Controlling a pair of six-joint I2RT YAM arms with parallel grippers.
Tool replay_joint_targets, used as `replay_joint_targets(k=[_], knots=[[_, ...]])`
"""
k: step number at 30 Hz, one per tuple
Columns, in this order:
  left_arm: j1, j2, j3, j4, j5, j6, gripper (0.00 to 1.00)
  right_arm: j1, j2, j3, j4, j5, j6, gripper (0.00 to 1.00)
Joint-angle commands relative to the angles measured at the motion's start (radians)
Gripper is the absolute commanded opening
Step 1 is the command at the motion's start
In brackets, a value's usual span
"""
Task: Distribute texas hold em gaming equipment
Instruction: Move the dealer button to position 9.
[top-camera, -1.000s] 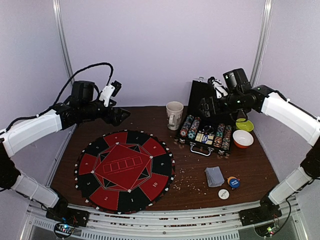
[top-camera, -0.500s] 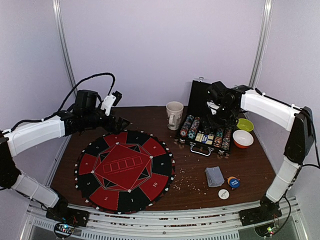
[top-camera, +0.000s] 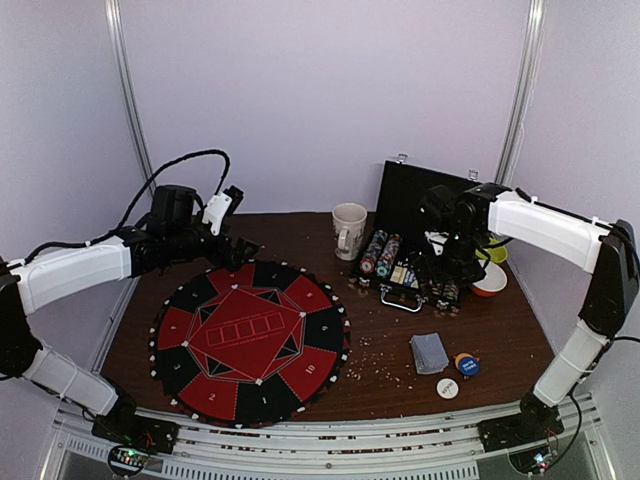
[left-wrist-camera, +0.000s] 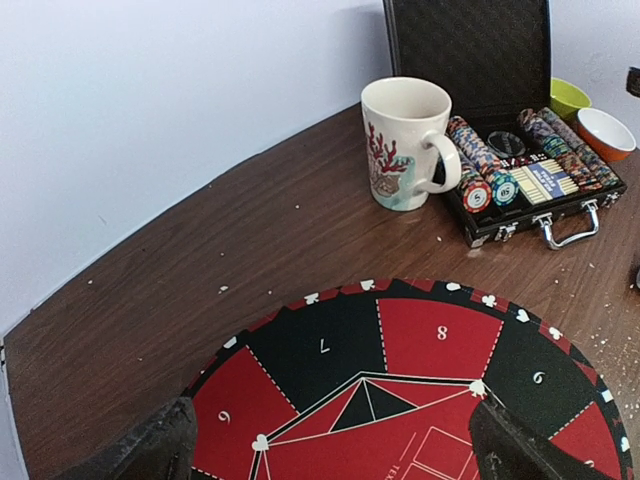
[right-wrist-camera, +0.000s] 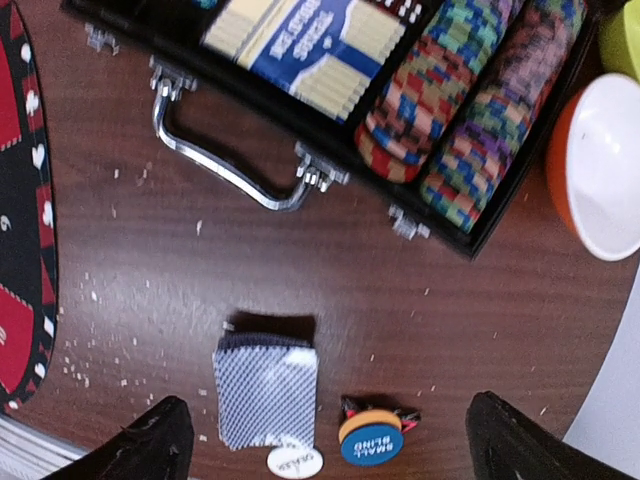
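Hovering over the open case (top-camera: 408, 190), the right gripper (right-wrist-camera: 335, 445) has its jaws wide apart and empty; so has the left gripper (left-wrist-camera: 335, 455), beside the round mat (top-camera: 250, 340). Four chip rows (left-wrist-camera: 478, 160) sit in the case; one card deck (right-wrist-camera: 266, 397), one blue disc (right-wrist-camera: 371, 438) and one white disc (right-wrist-camera: 294, 462) lie on the table (right-wrist-camera: 200, 270) before it. Only the right wrist view shows the blue disc's "SMALL BLIND" lettering.
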Motion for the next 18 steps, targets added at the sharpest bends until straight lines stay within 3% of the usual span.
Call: replay_joint_targets(k=[1, 9, 18], knots=[[-0.003, -0.005, -0.009, 0.051, -0.018, 0.009, 0.98, 0.079, -0.095, -0.103, -0.126, -0.07, 0.119, 0.97], [-0.004, 0.002, -0.009, 0.053, -0.012, 0.008, 0.98, 0.291, -0.255, -0.374, -0.11, -0.171, 0.393, 0.93], [-0.004, -0.004, -0.013, 0.054, -0.018, 0.007, 0.98, 0.381, -0.313, -0.616, 0.032, -0.174, 0.547, 0.9]])
